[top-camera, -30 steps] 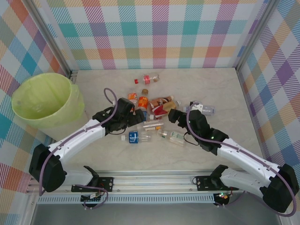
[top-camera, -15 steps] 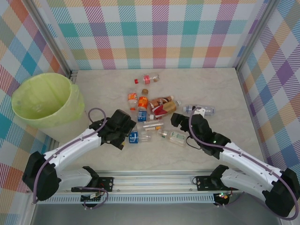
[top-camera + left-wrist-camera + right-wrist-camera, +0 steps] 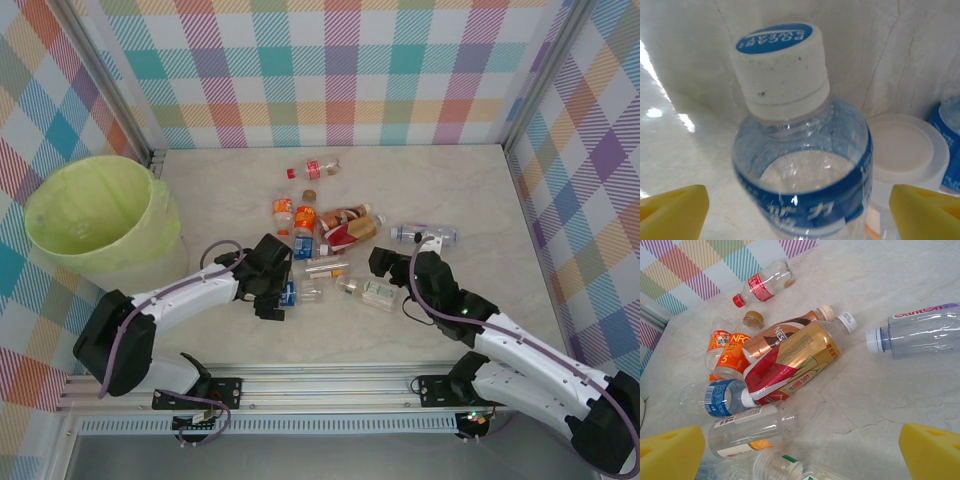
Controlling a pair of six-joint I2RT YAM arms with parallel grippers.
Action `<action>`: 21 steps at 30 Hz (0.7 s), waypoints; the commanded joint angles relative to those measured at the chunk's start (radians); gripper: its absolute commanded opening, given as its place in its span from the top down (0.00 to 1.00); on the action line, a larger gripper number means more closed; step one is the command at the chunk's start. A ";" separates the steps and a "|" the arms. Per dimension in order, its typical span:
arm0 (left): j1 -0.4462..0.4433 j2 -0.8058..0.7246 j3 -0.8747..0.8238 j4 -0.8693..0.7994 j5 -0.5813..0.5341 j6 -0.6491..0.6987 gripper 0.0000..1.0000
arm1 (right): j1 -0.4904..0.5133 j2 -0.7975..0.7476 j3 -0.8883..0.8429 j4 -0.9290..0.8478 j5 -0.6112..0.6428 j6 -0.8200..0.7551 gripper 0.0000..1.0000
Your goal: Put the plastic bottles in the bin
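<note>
The left gripper (image 3: pixel 799 202) sits low with its jaws spread wide on either side of a clear plastic bottle with a blue label and white cap (image 3: pixel 790 150), touching neither side. Another white cap (image 3: pixel 902 147) crowds in just beside it. The right gripper (image 3: pixel 801 452) is also wide open and holds nothing. Ahead of it on the pale marbled table (image 3: pixel 480 200) lies the mid-table heap: a red-and-gold labelled bottle (image 3: pixel 790 362) beside an orange-labelled bottle (image 3: pixel 727 347), and a lone clear bottle (image 3: pixel 925 330) nearer the right edge. The round bin with a lime-green bag liner (image 3: pixel 140 250) stands at the left edge, well apart from the heap.
</note>
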 commanded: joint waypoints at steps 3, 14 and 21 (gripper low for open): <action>-0.011 0.104 -0.040 0.127 0.003 -0.086 0.13 | 0.005 -0.004 0.002 0.008 -0.005 -0.017 0.00; -0.001 0.082 -0.119 0.305 -0.114 0.037 0.43 | 0.005 0.007 0.007 0.007 -0.013 0.010 0.00; 0.037 -0.133 -0.175 0.420 -0.217 0.584 0.52 | 0.005 0.053 0.025 0.046 -0.012 0.011 0.00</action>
